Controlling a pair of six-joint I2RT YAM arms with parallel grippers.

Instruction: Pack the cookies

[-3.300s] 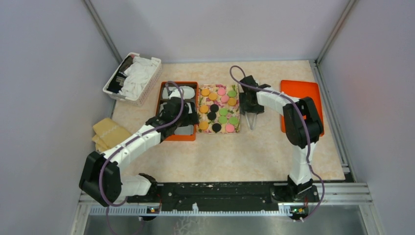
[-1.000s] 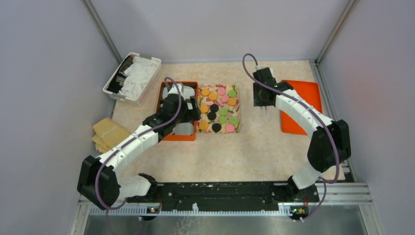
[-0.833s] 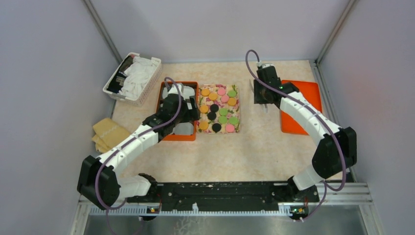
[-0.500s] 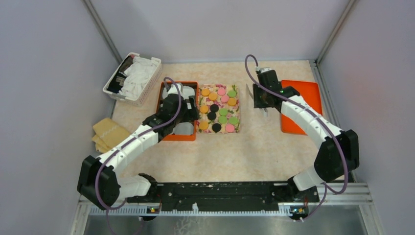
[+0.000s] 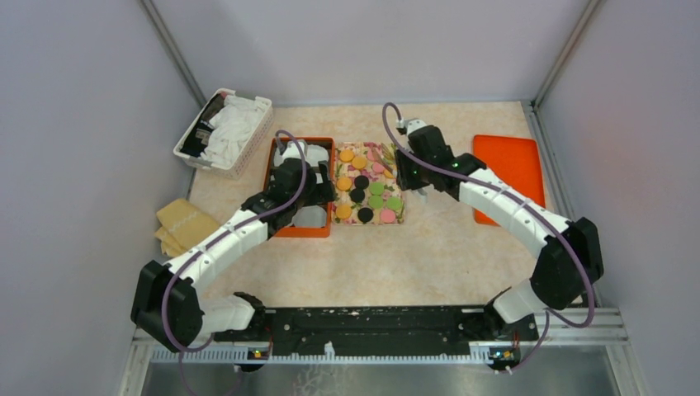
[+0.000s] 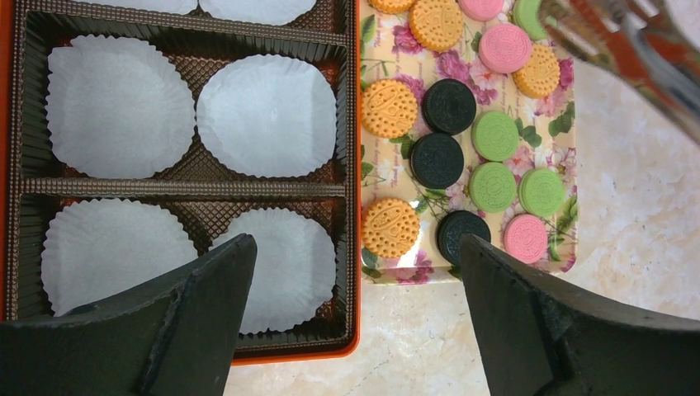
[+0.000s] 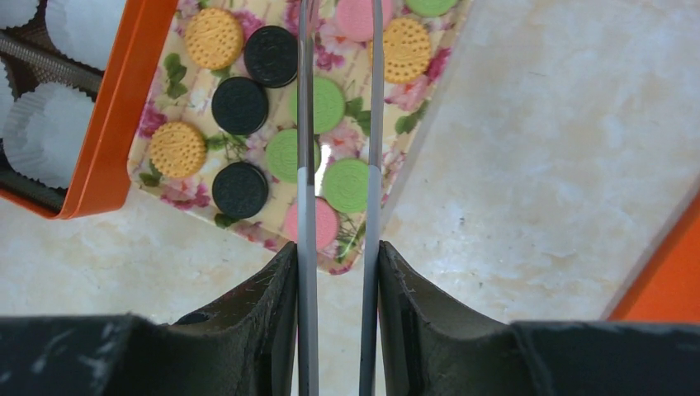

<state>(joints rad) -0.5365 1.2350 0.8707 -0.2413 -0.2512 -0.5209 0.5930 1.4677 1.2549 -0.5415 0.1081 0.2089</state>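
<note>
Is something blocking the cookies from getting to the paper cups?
Nothing visible does. The cookies lie on a tray right beside the box. Only the box's low rim stands between them and the open paper cups.

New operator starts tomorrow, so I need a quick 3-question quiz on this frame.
1. True or false: the left claw is shut.
2. Fill the blank: the right claw grips a pair of metal ____.
3. How many black cookies lie on the floral tray? A two, B three, C five.

Key: 1 false, it is open and holds nothing. 2 tongs. 3 B.
</note>
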